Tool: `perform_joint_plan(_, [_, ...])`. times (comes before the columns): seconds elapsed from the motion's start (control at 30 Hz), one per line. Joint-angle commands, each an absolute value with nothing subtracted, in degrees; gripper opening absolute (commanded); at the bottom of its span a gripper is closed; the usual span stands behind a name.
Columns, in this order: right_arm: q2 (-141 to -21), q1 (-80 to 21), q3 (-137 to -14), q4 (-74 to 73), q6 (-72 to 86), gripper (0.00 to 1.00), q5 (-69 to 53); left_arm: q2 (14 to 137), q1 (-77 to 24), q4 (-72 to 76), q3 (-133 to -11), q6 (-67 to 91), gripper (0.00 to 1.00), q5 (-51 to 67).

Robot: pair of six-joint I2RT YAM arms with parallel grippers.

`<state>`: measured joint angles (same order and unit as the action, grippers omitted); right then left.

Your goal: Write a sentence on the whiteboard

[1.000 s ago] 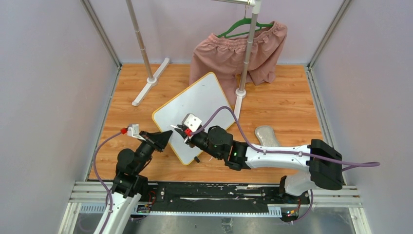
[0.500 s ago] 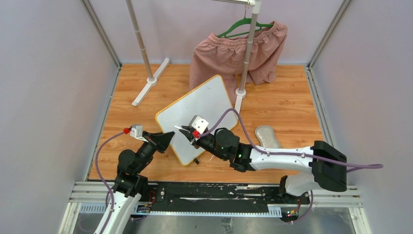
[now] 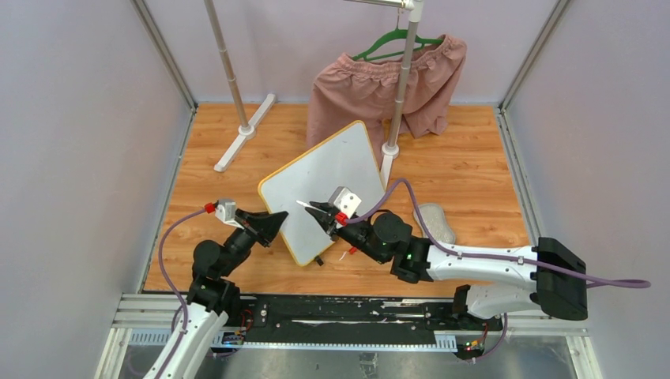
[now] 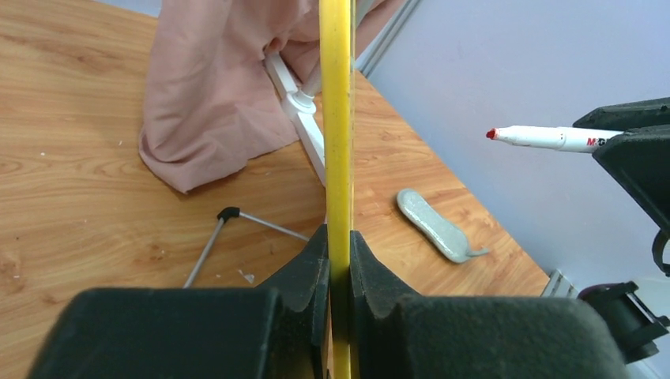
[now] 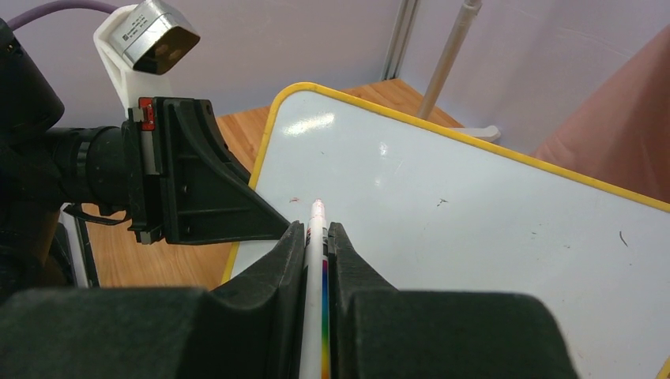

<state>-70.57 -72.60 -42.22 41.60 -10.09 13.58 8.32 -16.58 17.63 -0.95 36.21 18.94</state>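
Overhead view of a wooden surface [image 3: 213, 189] inside a pale-walled enclosure, with two robot arms reaching in from the near edge. In the middle stands the whiteboard [image 3: 324, 178], a white rectangle with a thin yellow frame, propped at a tilt and turned diagonally, one small black foot showing at its near corner.

The left gripper [image 3: 276, 224] is closed on the board's left edge. Its wrist camera shows the yellow frame [image 4: 336, 142] running straight up between the two black fingers, pinched tight.

The right gripper [image 3: 318, 210] hangs in front of the board's near half and is clamped on a white marker [image 3: 303, 204]. In its own wrist camera the marker [image 5: 317, 237] sits snug between the fingers and points at the white face [image 5: 490, 213], near the board's left edge, where a tiny red fleck shows just beside the tip. From the left wrist camera the marker [image 4: 553, 138] lies level, its red tip uncapped and held clear of the board (a plain gap separates them).

Behind the board, pink shorts [image 3: 359, 95] hang from a green hanger [image 3: 391, 39] on a metal rack [image 3: 401, 95], the cloth reaching down to the surface. A small grey object [image 3: 437, 221] lies flat on the wood to the right of the board, partly hidden by the right arm.
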Motion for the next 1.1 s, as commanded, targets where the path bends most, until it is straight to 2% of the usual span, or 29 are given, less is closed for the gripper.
perform_joint_plan(0.0, [-69.05, -72.16, -41.16, 40.90, -10.03, 0.00, 15.21, 8.53, -16.19, 16.13, 3.19, 34.60, 0.24, 18.50])
perform_joint_plan(0.07, [-68.99, -72.16, -41.13, 40.87, -9.89, 0.00, 15.14, 8.31, -16.24, 11.77, 2.07, 34.59, 0.39, 17.35])
perform_joint_plan(0.13, [-68.89, -72.11, -41.13, 40.87, -9.77, 0.00, 15.04, 7.48, -16.25, 8.00, 1.32, 35.14, 0.46, 16.22])
perform_joint_plan(0.37, [-69.43, -72.16, -41.46, 40.97, -9.67, 0.00, 14.37, -3.21, -16.17, -1.20, 2.33, 39.71, 0.48, 13.18])
perform_joint_plan(0.83, [-79.70, -71.85, -49.38, 41.90, -10.99, 0.00, 12.61, -3.39, -16.17, -2.45, 1.54, 37.92, 0.00, 14.06])
perform_joint_plan(1.07, [-84.04, -71.76, -53.12, 42.96, -11.29, 0.00, 11.22, -3.60, -16.17, -4.22, 0.88, 35.83, 0.00, 14.57])
